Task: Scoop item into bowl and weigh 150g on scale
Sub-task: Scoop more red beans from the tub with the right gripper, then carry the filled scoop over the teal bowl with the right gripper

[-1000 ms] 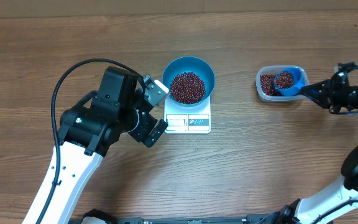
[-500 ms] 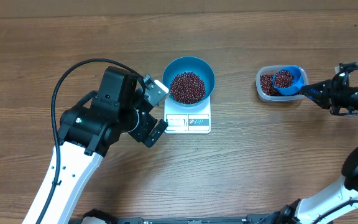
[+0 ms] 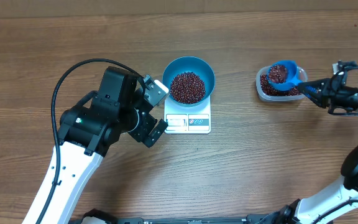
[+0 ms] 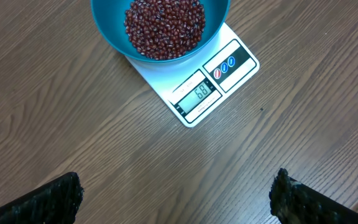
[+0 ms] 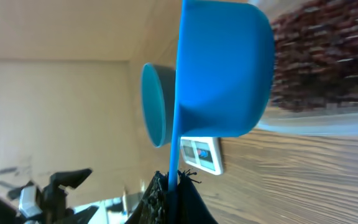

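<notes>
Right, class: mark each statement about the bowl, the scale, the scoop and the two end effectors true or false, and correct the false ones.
1. The round bright blue plastic bowl sits on the flat white rectangular scale. True.
2. The left end effector grips the bowl. False: it is open and holds nothing.
3. The right end effector holds a small blue handled scoop of dark red-brown beans over the clear plastic tub. True.
4. The bowl is empty. False: it holds beans.
</notes>
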Robot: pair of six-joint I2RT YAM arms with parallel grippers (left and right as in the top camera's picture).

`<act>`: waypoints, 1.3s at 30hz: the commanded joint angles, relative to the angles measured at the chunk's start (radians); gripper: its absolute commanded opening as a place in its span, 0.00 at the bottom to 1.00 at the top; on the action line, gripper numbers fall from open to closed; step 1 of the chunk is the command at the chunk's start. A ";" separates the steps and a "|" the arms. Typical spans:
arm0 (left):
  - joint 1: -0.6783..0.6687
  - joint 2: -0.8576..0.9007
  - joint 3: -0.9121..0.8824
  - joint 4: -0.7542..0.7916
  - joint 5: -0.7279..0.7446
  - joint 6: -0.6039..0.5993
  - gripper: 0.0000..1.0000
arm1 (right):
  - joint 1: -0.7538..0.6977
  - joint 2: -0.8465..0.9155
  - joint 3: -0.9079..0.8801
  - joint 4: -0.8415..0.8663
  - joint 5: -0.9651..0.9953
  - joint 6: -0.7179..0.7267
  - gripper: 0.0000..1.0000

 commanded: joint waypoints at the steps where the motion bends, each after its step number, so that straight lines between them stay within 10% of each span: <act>1: -0.002 -0.006 0.024 -0.001 0.010 -0.014 1.00 | 0.052 -0.050 0.000 -0.006 -0.087 -0.053 0.04; 39: -0.001 -0.006 0.024 -0.001 0.010 -0.014 0.99 | 0.684 -0.171 0.015 0.394 0.360 -0.043 0.04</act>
